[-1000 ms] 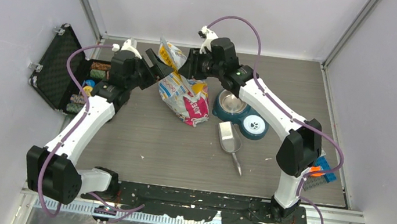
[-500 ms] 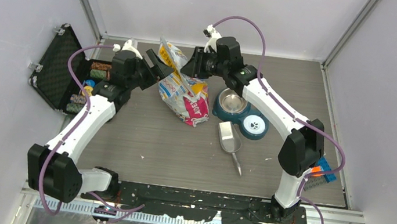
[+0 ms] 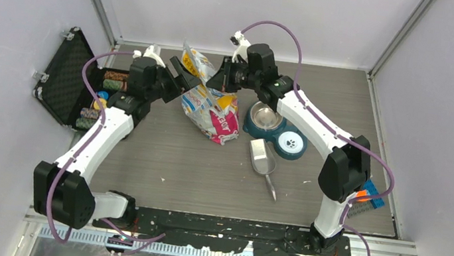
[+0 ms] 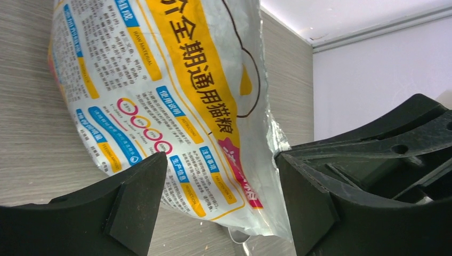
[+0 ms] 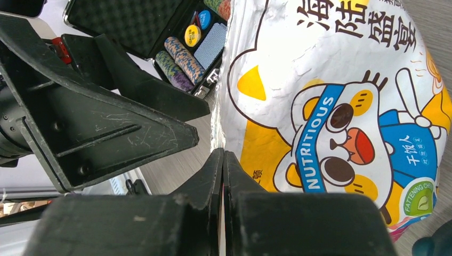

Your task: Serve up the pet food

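Grey wood-grain table [image 3: 173, 160], plain white walls [image 3: 182, 1] on three sides. Count: one pet food bag [image 3: 212, 107], one metal scoop [image 3: 262, 158], one teal double feeder [image 3: 274, 137] with two bowls, one open black case [image 3: 69, 76].

The bag stands far-centre between my two arms, with its top flap raised. Kibble itself is not visible from any view, only the printed bag.

My left gripper [image 4: 221, 176] is open, jaws wide apart and straddling the bag's upper edge. The right-hand finger sits at the crimped seam, while the other is clear of the film.

My right gripper [image 5: 223, 160] is closed, pads pressed flat together, with the bag's side seam running into the tips, so it is pinching the bag.

The feeder sits just right of the bag: the steel bowl [image 3: 266, 116] farther, the white paw-print bowl [image 3: 291, 142] nearer. The scoop lies flat just near of the feeder, handle pointing near. The case is at the far left edge, with rows of poker chips [image 3: 100, 98] inside. There is also one blue-and-orange item [image 3: 367, 196] at the right edge, too small to identify.
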You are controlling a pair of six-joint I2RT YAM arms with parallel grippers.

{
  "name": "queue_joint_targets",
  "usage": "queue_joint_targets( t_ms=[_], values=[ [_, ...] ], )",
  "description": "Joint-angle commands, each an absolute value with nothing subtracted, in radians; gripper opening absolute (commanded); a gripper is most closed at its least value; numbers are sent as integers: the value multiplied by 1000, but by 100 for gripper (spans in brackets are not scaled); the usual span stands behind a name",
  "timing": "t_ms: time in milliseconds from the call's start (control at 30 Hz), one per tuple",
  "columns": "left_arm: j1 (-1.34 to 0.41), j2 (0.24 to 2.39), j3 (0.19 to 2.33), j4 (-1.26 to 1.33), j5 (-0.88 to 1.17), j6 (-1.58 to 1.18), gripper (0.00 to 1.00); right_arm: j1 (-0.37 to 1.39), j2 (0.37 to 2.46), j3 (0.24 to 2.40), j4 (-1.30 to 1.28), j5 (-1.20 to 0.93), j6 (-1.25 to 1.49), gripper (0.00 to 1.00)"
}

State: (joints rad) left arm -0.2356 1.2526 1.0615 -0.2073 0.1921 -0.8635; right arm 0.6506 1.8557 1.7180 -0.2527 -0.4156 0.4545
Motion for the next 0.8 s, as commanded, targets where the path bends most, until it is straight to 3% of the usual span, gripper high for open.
queue_joint_targets(
  t_ms=[0,200,433,600,767],
  values=[
    [-241,1267,1075,-103,268,-886,79,648,1805,1697,-235,-431,452,5],
    [-242,1290,1075,-92,295,-903,67,649,1792,1679,-208,-414,478,5],
    [-250,1289,1056,-53,297,-917,62,649,1794,1676,-200,-404,493,5],
    [-253,1312,1070,-65,301,-921,51,649,1794,1670,-197,-411,500,5],
    [-255,1302,1044,-39,294,-928,48,648,1797,1671,-198,-403,502,5]
  ],
)
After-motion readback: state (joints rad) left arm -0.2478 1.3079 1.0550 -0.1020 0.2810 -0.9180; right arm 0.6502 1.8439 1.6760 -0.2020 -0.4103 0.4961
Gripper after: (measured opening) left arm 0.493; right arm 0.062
